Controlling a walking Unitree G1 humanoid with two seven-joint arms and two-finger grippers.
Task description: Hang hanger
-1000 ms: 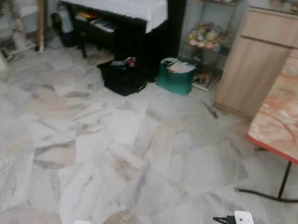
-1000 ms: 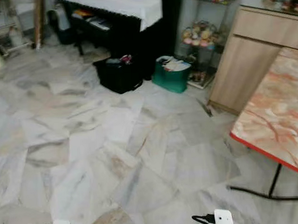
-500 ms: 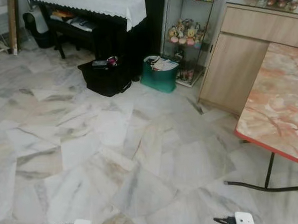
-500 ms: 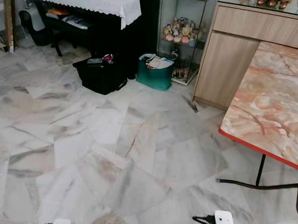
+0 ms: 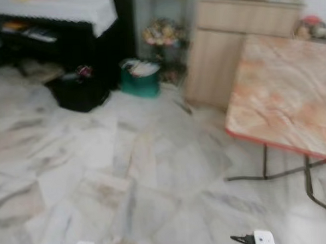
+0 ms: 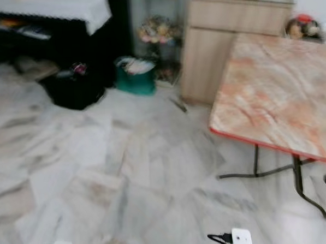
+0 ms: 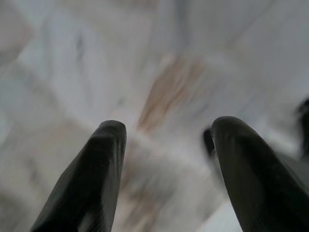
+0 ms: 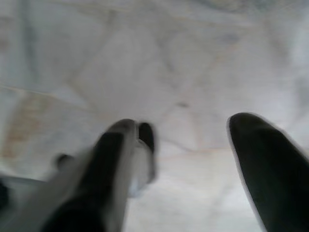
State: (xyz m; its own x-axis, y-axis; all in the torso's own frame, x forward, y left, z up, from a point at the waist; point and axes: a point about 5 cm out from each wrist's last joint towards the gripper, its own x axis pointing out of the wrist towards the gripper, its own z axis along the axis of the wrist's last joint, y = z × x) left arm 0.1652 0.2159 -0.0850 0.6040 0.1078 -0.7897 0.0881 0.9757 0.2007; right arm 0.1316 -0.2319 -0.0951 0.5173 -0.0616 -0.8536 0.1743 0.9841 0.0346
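Your view has swung right — table (image 5: 284,94) now looms, blurred; both grippers (image 7: 164,140) (image 8: 188,145) gape empty — probably searching for the hanger.

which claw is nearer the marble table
Right. The right claw hangs over bare floor on the side where the table stands; the left claw hangs on the far side, both open.

Both head views are evenly and softly lit, with no hard shadows, yet motion blur smears everything. The pale grey-veined marble floor (image 5: 127,173) looks washed out toward the lower frame, and the orange-pink marbled table top with a red edge (image 6: 271,105) has lost its fine veining. The black cloth-draped piano (image 5: 65,28) at upper left sinks into dark murk. Both wrist views are dim and blurred.
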